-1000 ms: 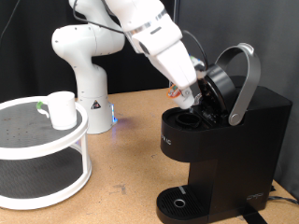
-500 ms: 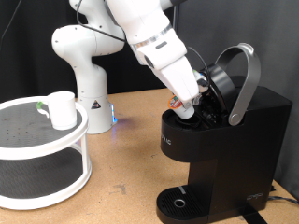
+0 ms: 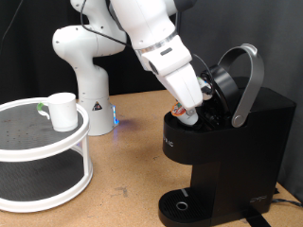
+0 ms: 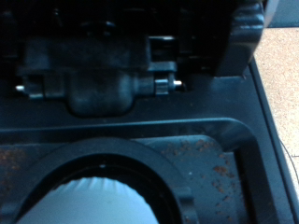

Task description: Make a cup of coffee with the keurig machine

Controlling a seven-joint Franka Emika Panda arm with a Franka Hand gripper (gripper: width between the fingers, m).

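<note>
The keurig machine (image 3: 237,142) stands at the exterior view's right with its lid and silver handle (image 3: 248,80) raised. My gripper (image 3: 187,113) reaches down into its open chamber and is shut on a small white pod with an orange-red top (image 3: 181,115), at the chamber's mouth. In the wrist view the pod's white body (image 4: 98,201) sits within the round black pod holder (image 4: 177,187), under the lid's hinge parts (image 4: 98,84); the fingers do not show there. The white cup (image 3: 62,111) stands on the white two-tier stand (image 3: 43,156) at the left, far from the gripper.
The arm's white base (image 3: 90,71) stands behind the stand on the wooden table (image 3: 133,161). The machine's round drip tray (image 3: 183,205) has nothing on it. A dark curtain closes the back.
The gripper has moved down and slightly to the right with the pod, from beside the raised lid to the mouth of the pod chamber. The cup and the machine have not moved.
</note>
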